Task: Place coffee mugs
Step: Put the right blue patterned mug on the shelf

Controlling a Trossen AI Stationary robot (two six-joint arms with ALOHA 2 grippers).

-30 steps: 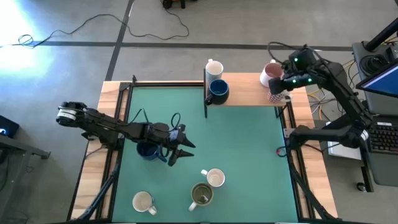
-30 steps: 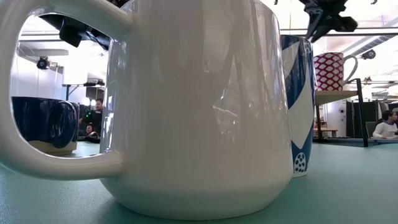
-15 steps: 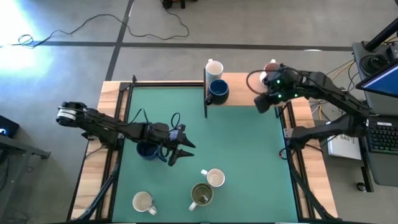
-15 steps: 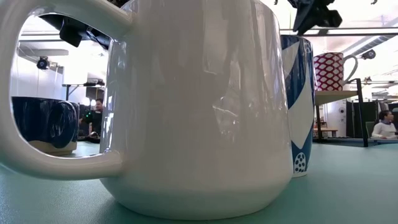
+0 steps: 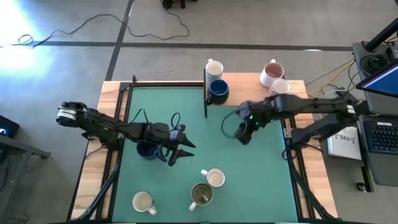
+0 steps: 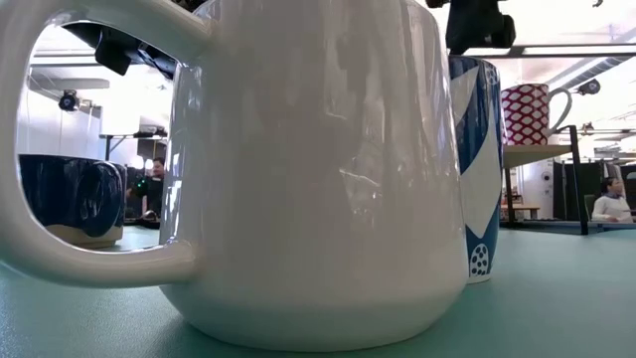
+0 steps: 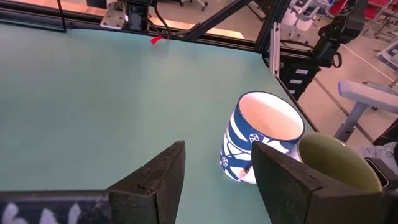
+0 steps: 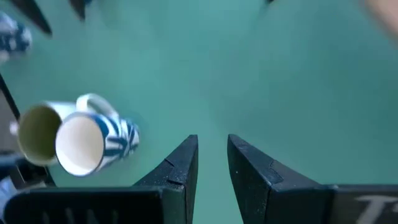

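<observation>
Several coffee mugs show. On the wooden shelf at the far edge stand a white one, a navy one, one with a pink inside and a white one. Near the front edge stand a white mug, an olive one and a blue-patterned white one. Another navy mug sits under my left arm. My left gripper hangs open left of centre, pointing at the patterned mug. My right gripper hangs open over bare mat, holding nothing.
A green mat covers the table inside a dark frame. A dark upright post stands at the shelf's left end. In the low view the white mug fills the foreground. Free mat lies in the middle and at the right.
My right gripper has swung from above the shelf's right end toward the table's middle and near side, sinking a little and rolling as it went. It carries nothing. The mugs on the shelf stay where they were.
</observation>
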